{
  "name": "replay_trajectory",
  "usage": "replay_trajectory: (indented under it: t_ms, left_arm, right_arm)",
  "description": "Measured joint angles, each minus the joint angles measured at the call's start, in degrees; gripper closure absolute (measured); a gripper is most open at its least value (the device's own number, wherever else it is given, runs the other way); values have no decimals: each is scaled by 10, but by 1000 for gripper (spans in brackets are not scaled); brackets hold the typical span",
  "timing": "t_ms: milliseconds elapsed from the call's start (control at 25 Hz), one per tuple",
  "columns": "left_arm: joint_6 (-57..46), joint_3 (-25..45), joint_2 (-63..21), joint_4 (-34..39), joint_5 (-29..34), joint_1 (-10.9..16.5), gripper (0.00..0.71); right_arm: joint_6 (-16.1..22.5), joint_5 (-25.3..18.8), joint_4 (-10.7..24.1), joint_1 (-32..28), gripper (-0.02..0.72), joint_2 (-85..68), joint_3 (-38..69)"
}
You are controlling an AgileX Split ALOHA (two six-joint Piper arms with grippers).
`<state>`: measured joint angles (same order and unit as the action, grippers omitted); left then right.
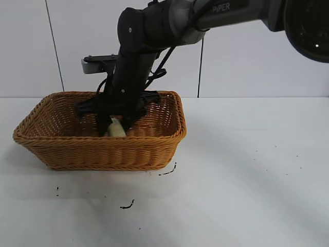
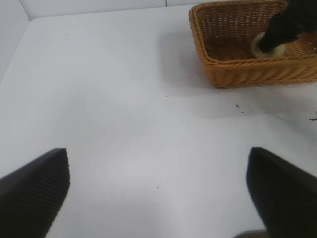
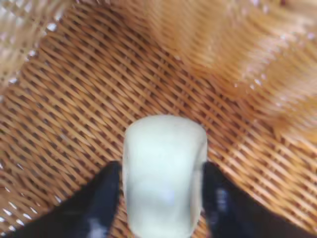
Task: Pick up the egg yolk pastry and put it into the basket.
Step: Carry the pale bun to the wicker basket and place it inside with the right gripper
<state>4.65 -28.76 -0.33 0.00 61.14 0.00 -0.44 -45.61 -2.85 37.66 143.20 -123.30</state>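
Note:
The orange-brown wicker basket stands on the white table at the left. My right gripper reaches down inside it and is opening around the pale cream egg yolk pastry. In the right wrist view the pastry sits between the two black fingers, just above the woven basket floor. My left gripper is open and empty over bare table, away from the basket; the pastry shows there too.
Small dark crumbs lie on the table in front of the basket, and another dark scrap lies by its front right corner. The right arm's body hangs over the basket's back rim.

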Motion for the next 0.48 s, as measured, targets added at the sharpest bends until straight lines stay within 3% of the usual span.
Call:
replay_trajectory:
  t_ms: [160,320,480]
  left_arm:
    - [0,0,0,0,0,0,14]
    - [0,0,0,0,0,0,14]
    - [0,0,0,0,0,0,14]
  right_arm:
    - [18,-68,23,0,143,0,-78]
    - [51,-131,44,-3,141,-2,-166]
    - [53,-168,47,-18,139,-14,-212]
